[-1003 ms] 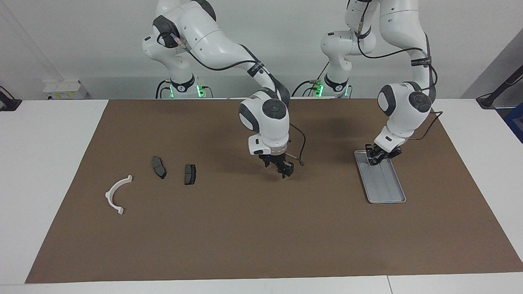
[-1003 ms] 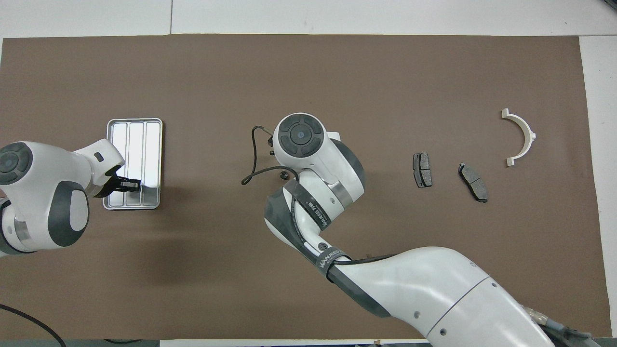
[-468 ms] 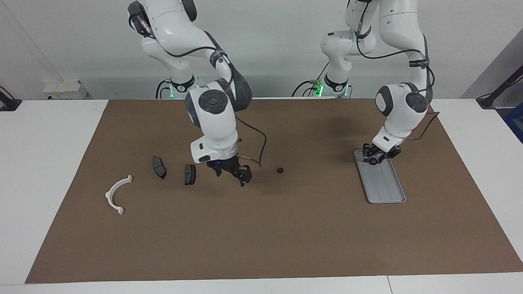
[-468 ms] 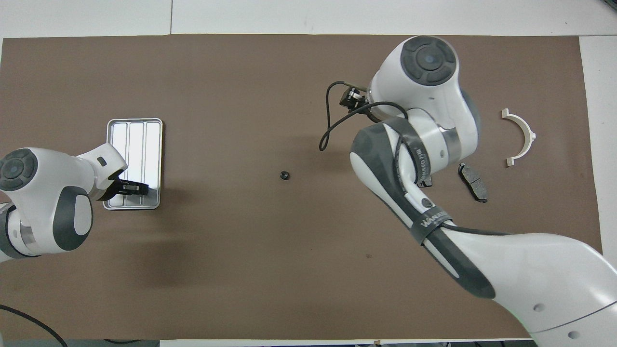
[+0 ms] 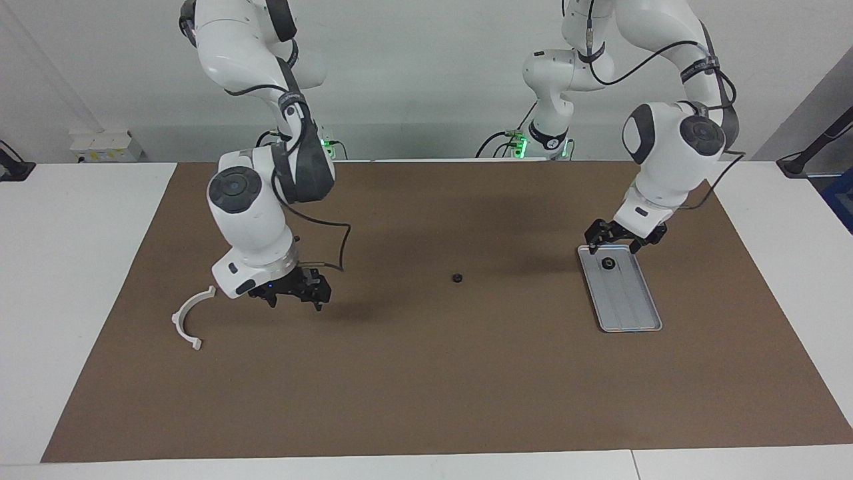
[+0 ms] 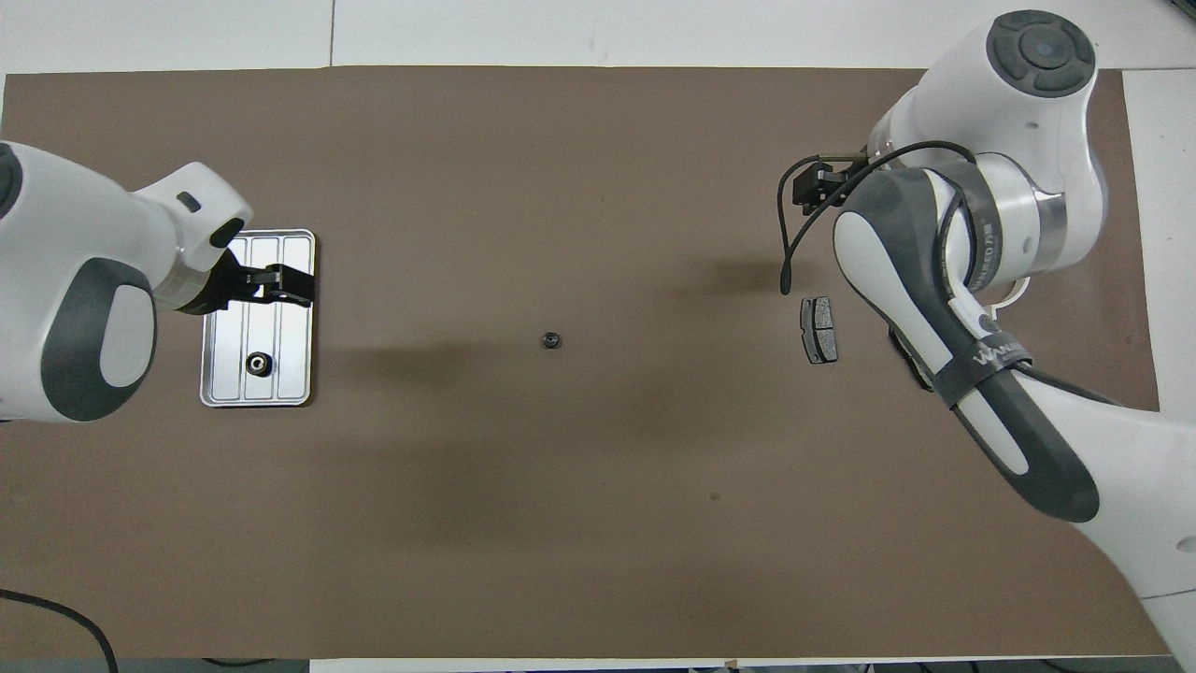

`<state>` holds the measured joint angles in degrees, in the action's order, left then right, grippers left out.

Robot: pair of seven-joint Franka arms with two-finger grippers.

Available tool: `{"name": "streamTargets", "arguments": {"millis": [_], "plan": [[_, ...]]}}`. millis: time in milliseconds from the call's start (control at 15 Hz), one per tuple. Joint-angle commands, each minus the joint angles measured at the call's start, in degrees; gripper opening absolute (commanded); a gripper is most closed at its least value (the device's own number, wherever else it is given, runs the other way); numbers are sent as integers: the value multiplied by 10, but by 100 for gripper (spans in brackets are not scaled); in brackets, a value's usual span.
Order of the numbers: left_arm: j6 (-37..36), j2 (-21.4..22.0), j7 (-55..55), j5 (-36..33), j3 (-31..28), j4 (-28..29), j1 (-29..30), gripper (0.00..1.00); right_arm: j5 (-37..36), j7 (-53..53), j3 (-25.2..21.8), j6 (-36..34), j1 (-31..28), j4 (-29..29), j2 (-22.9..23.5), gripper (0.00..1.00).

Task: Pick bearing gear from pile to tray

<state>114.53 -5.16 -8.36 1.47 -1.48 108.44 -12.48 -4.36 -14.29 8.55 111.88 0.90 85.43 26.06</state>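
Bearing gear [image 5: 608,263] now lies in the tray [image 5: 636,319], at its end nearer the robots; a second ago I saw the left gripper [image 5: 623,238] down on that spot. It hangs above the tray with fingers wide, empty. The right gripper [image 5: 293,295], open, has crossed from mid-mat to the brake pads. Overhead: a second gear [image 6: 551,339] sits alone mid-mat, one brake pad [image 6: 819,329] showing, open mat all around.
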Motion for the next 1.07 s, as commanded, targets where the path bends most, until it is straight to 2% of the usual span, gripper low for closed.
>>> {"name": "streamTargets", "arguments": {"millis": [0, 134, 201, 334, 602, 802, 1003], "plan": [[-12, -36, -114, 3, -6, -49, -82, 100, 0, 61, 9, -16, -27, 9, -15, 100], [-2, -47, -169, -2, -8, -50, -143, 100, 1, 76, 9, -26, -37, 9, -26, 100], [-1, -65, -194, -8, -8, -52, -174, 100, 1, 79, 9, -32, -42, 11, -35, 100], [9, -101, -244, -22, -7, -64, -213, 100, 1, 81, 7, -55, -45, 29, -77, 100], [77, -150, -278, -15, -5, -69, -234, 100, 2, 111, 7, -96, -56, 116, -214, 100], [117, -172, -279, -14, -6, -69, -231, 99, 11, 119, 7, -165, -55, 119, -274, 100], [136, -181, -279, -13, -5, -64, -230, 96, 19, 119, 7, -206, -54, 117, -307, 100]]}}
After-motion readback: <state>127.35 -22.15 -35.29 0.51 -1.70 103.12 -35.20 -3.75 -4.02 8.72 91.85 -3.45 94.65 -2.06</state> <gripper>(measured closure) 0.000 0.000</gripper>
